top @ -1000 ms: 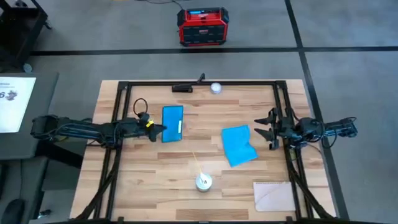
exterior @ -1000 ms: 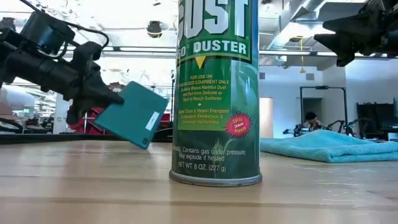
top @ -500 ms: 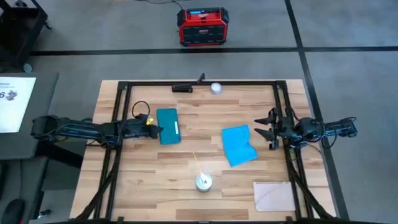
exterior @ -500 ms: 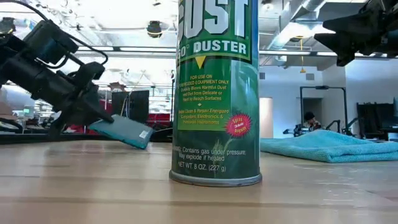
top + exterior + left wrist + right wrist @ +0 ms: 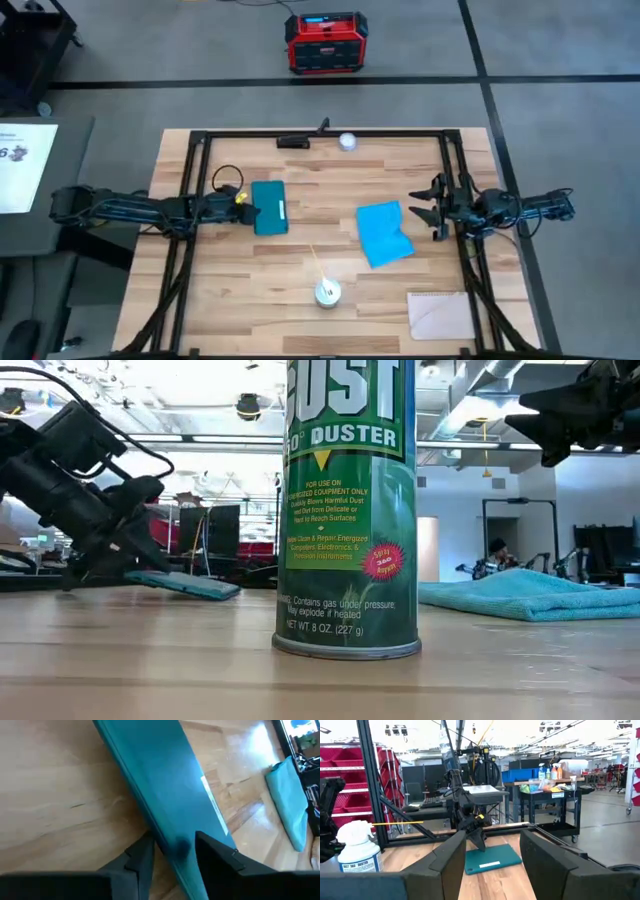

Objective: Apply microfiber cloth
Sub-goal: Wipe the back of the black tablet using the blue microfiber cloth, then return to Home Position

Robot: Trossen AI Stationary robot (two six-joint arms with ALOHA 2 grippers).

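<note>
On worktop, left gripper (image 5: 247, 208) jaws clamp tablet (image 5: 269, 207) edge; right gripper (image 5: 428, 212) jaws wide beside microfiber cloth (image 5: 383, 233), bare wood between.

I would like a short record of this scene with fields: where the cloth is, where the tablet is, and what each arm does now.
microfiber cloth: lies on the table's right half, partly folded, nothing touching it
tablet: teal back up, lying nearly flat on the table's left half
left end effector: low at the tablet's edge, fingers closed on it
right end effector: raised above the table beside the cloth, fingers open, holding nothing
duster can: upright near the front edge
</note>
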